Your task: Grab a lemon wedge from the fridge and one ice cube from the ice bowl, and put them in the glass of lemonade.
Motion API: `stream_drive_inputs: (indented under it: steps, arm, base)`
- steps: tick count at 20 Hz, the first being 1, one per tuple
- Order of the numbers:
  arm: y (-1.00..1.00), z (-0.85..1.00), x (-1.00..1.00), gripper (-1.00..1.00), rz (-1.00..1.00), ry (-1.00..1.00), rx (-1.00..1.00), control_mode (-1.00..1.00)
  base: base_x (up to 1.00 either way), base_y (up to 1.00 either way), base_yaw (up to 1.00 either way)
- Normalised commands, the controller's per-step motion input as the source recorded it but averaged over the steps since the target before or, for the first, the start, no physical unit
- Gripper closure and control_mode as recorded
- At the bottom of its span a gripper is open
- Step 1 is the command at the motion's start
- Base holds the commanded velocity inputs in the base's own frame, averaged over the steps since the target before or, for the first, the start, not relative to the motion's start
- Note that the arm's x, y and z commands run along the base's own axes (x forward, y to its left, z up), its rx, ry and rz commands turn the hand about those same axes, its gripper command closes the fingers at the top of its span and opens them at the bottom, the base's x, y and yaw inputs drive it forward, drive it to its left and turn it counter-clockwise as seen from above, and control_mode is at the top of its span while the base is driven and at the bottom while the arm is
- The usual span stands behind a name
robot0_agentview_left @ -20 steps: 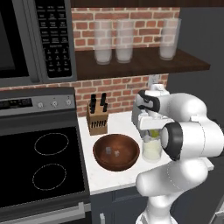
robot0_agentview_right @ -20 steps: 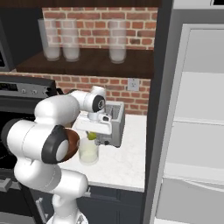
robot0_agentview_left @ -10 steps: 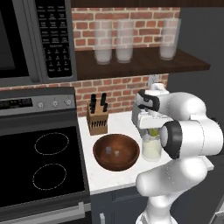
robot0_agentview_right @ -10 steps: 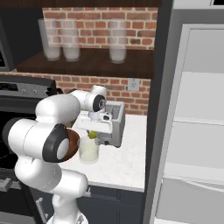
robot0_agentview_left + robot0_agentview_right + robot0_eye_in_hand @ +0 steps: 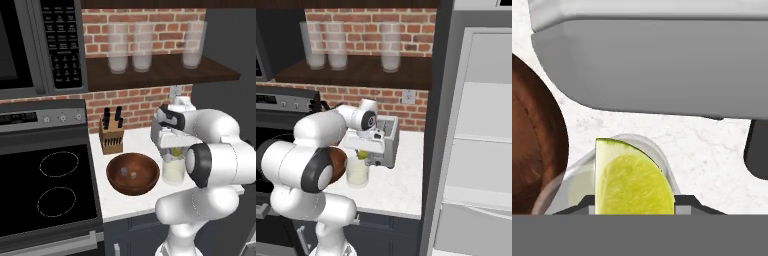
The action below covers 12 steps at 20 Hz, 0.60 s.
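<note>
Lemon wedge: yellow-green flesh, green rind

Red brick back wall with pale mortar, behind a white speckled stone counter. Dark wooden shelf above, carrying three tall frosted glasses in a row. Black microwave with a keypad at far left, over a black glass-top stove marked with two pale ring outlines. Light wooden knife block with black handles at the far edge of the counter, just right of the stove. White wall outlet set in the brick under the shelf. Grey metal toaster on the counter, near the wall. Dark grey base cabinets below. Even, soft light throughout.
</note>
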Motion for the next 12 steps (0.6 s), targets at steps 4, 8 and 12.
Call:
stream_drive_inputs:
  steps: [4, 8, 12]
  arm:
    - [0.00, 0.00, 0.00, 1.00, 0.00, -0.12, 0.00, -1.00]
    - [0.00, 0.06, -0.01, 1.00, 0.00, -0.21, 0.00, -1.00]
    - [0.03, 0.05, -0.09, 1.00, 0.00, -0.23, 0.00, -1.00]
  base:
    - [0.00, 0.00, 0.00]
    - [0.00, 0.00, 0.00]
    - [0.00, 0.00, 0.00]
